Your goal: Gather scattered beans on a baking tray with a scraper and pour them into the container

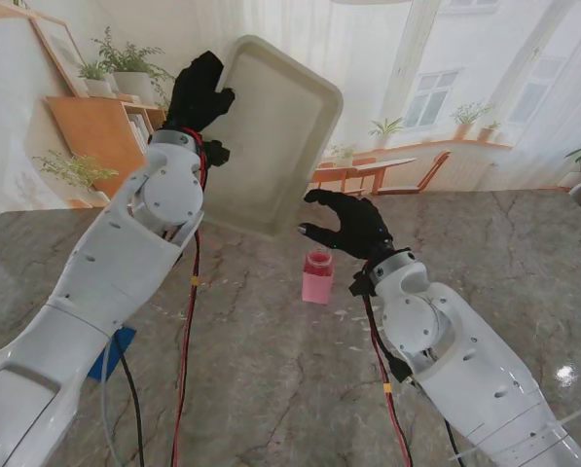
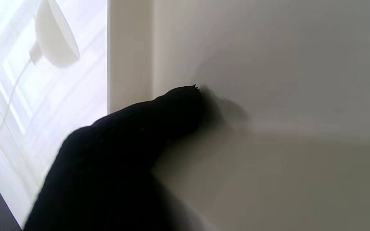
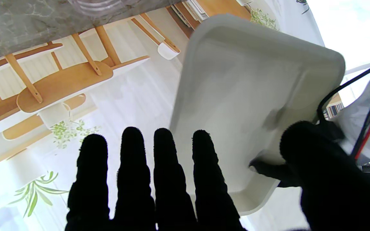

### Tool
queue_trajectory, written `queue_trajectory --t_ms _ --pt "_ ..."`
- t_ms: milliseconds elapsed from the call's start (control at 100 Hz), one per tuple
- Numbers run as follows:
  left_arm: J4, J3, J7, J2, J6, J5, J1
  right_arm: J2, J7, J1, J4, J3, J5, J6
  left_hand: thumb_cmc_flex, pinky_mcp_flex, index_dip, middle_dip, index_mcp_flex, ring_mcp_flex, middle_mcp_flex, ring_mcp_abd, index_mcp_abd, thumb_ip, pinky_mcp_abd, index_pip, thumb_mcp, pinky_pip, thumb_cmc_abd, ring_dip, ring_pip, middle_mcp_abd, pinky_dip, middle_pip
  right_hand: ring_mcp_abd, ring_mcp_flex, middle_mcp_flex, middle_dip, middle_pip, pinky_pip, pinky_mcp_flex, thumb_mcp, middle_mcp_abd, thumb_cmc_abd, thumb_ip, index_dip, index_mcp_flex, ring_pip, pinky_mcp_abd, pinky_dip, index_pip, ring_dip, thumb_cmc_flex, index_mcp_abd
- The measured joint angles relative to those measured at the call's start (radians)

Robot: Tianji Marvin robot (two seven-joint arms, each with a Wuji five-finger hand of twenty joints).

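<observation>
The left hand (image 1: 198,92) is gripping the stiff, light tray (image 1: 271,136) by its rim, tipping it w/ the low corner near the pink cup (image 1: 317,276). The right hand (image 1: 353,226) is hanging wide open, holding nothing.

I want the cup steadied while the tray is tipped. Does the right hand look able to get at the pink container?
Probably yes: the right hand is open, holding nothing, just above the pink container, with nothing between them. The tray is held in the left hand.
</observation>
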Motion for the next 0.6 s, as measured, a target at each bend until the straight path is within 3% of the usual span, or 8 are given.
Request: queue_trajectory --t_ms 360,600 --pt "-0.167 -0.149 -0.098 0.070 0.092 0.059 0.133 -0.002 0.000 -0.006 -0.008 0.015 -0.001 0.018 0.000 0.000 0.000 0.000 0.000 0.000 0.000 -0.001 0.000 0.000 -0.001 0.000 0.000 0.000 0.000 0.000 0.000 0.000 0.000 0.000 0.000 0.000 0.007 0.000 0.000 0.000 0.000 0.000 -0.005 0.000 0.000 0.000 0.000 0.000 0.000 0.000 0.000 0.000 0.000 0.000" --pt "-0.217 -0.200 -0.121 0.092 0.161 0.048 0.230 -0.002 -0.007 -0.013 -0.016 0.027 -0.002 0.029 0.000 0.000 0.000 0.000 0.000 0.000 0.000 -0.001 0.000 0.000 -0.001 0.000 0.000 0.000 0.000 0.002 0.000 0.000 0.000 0.000 0.000 0.001 0.014 0.000 0.000 0.000 0.000 0.000 -0.010 0.000 0.000 0.000 0.000 0.000 0.001 0.000 0.000 0.000 0.000 0.000"
